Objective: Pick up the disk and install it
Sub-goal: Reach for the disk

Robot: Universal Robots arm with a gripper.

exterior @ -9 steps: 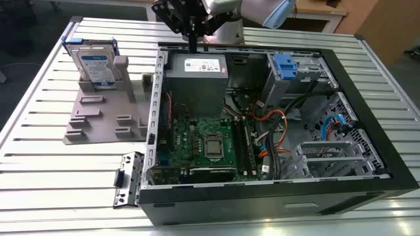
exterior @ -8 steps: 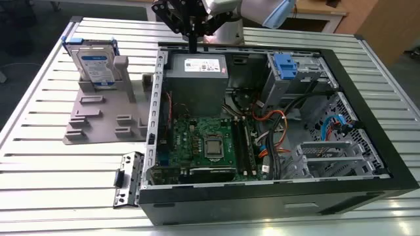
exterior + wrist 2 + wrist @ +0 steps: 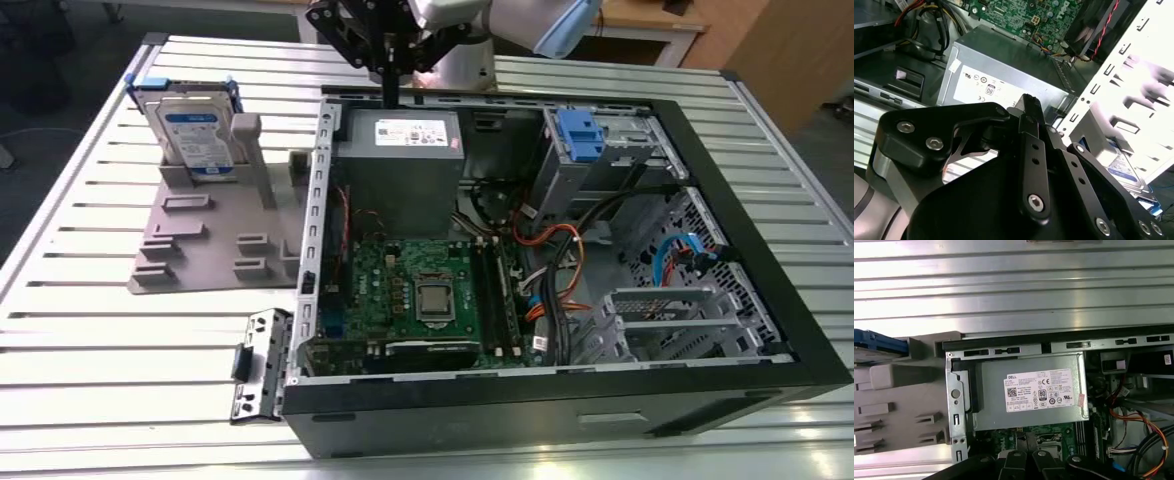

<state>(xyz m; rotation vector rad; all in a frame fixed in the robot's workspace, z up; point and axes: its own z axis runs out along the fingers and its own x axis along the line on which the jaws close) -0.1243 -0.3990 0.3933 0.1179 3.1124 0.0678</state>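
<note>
The disk [image 3: 195, 135], silver with a white-and-blue label and blue side rails, stands upright in a grey holder [image 3: 200, 240] on the table, at the exterior view's left of the open computer case [image 3: 747, 240]. Its blue rail edge [image 3: 879, 342] shows in the first wrist view, and part of its label [image 3: 1124, 170] in the second. My black gripper [image 3: 391, 100] hangs above the case's far wall, over the grey power supply [image 3: 400, 165], well apart from the disk. Its fingers [image 3: 1030, 102] lie together with nothing between them; their tips [image 3: 1024, 437] point at the power supply [image 3: 1029, 395].
Inside the case lie a green motherboard [image 3: 414, 290], cable bundles [image 3: 561, 270] and a blue latch on a silver cage [image 3: 581, 135]. A small metal bracket [image 3: 260, 365] lies on the slatted table [image 3: 80, 350] beside the case's front corner.
</note>
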